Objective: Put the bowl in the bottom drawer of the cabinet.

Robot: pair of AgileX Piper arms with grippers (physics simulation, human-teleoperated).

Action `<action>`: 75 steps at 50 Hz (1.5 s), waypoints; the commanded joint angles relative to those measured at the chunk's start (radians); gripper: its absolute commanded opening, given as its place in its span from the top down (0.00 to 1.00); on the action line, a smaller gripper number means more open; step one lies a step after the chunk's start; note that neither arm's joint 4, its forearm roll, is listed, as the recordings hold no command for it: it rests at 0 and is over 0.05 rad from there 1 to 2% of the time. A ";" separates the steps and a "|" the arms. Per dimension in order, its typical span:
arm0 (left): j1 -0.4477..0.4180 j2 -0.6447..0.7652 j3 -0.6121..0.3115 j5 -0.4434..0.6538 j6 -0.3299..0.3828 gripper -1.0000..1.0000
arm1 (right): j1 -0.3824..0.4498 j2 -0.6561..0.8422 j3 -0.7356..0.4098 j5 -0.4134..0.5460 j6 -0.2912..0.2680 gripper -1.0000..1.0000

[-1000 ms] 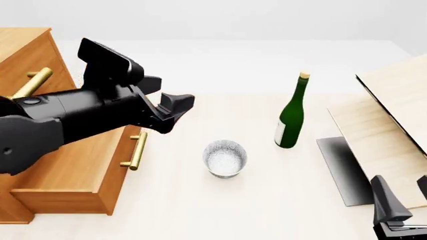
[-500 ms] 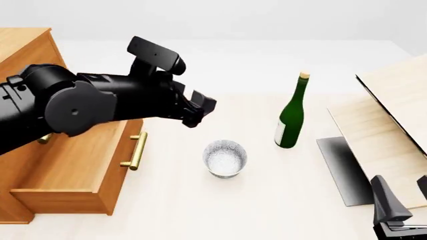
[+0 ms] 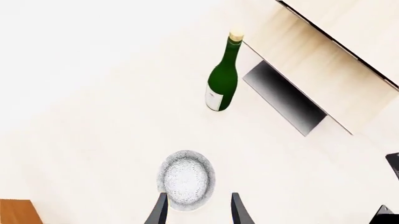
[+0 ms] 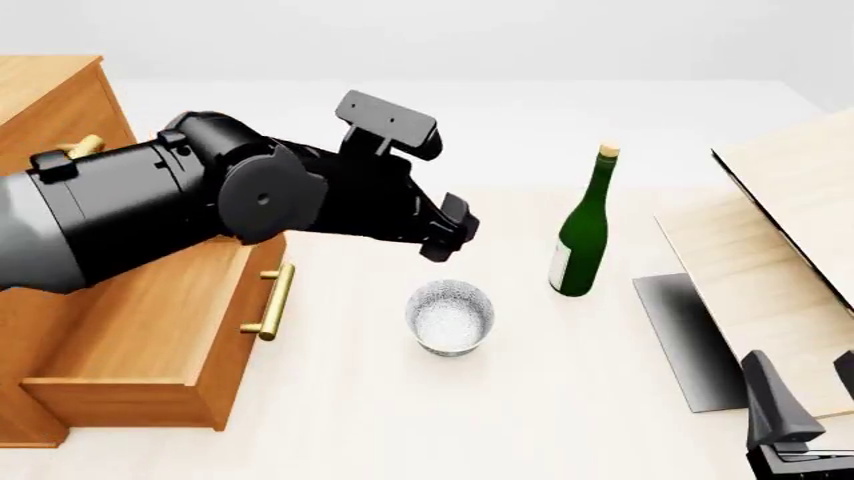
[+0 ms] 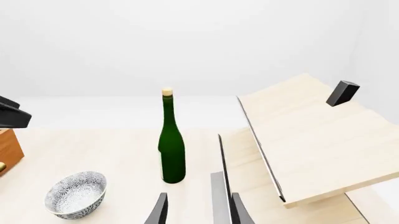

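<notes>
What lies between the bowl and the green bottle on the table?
Nothing: in the front view only bare table separates the bowl from the green bottle. The left wrist view shows the same empty stretch.

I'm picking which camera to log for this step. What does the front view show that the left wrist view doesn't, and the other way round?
Only the front view shows the cabinet's upper part, the bottom drawer pulled out with its brass handle, and the left arm's body. Only the left wrist view shows the left gripper open, looking down into the bowl. Both show the bowl, the green bottle standing upright, the pale boards, and the table.
</notes>
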 commanded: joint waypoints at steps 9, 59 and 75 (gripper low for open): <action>-0.010 0.121 -0.114 0.075 -0.008 0.00 | 0.000 0.000 0.000 0.000 0.000 0.00; -0.023 0.461 -0.373 0.151 -0.040 0.00 | 0.000 0.000 0.000 0.000 0.000 0.00; -0.045 0.499 -0.356 0.131 -0.064 0.00 | 0.000 0.000 0.000 0.000 0.000 0.00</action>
